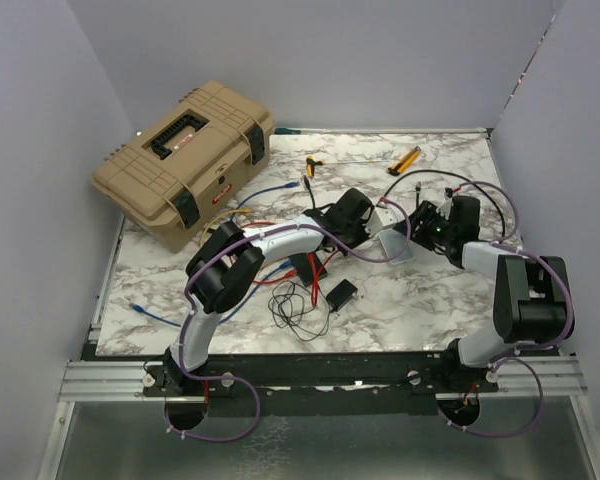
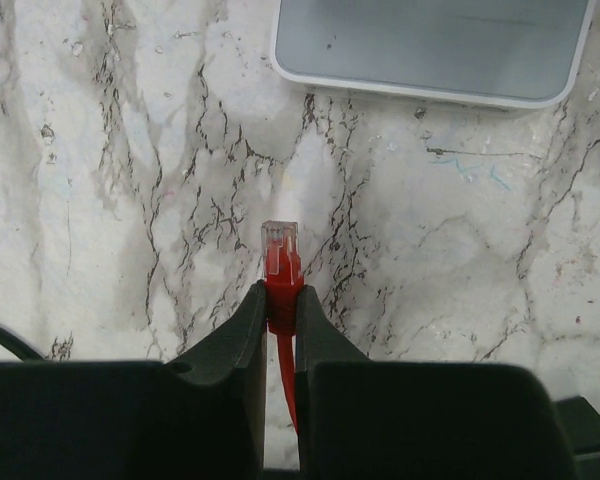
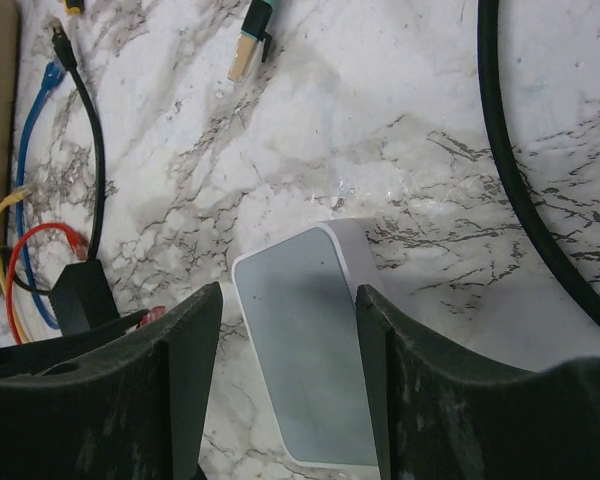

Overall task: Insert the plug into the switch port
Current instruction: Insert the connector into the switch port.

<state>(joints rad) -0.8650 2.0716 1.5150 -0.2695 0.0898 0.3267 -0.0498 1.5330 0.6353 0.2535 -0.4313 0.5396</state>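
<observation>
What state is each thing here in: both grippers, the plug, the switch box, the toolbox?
left gripper: shut on the red plug.
red plug: held, not yet in the switch box.
right gripper: straddles the switch box; grip unclear.
switch box: apart from the plug.
toolbox: lid closed.

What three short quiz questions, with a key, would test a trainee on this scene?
1. True or false: the left gripper is shut on the plug.
2. What lies between the fingers of the right gripper? A) tan toolbox B) switch box C) black adapter
3. Fill in: in the left wrist view, the plug and the switch box are ___ (touching or apart).
Key: 1 true; 2 B; 3 apart.
</observation>
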